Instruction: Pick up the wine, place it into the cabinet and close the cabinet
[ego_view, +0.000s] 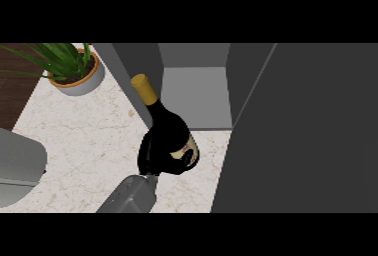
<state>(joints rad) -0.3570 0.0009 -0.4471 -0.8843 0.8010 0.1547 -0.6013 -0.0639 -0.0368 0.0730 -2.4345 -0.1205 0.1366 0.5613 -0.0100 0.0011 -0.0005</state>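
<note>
A dark wine bottle with a gold foil top and a pale label hangs above the counter, its neck tilted up and to the left. My left hand is shut on its lower body, the fingers curling round both sides, and the grey forearm enters from the lower edge. The bottle's top overlaps the left wall of the open grey cabinet, whose inside shelf shows just behind it. The cabinet's door stands open as a large dark panel on the right. My right hand shows nowhere.
A potted green plant stands at the back left on the marbled counter. A pale grey rounded shape fills the left edge. Dark wood lies beyond the counter's upper left corner.
</note>
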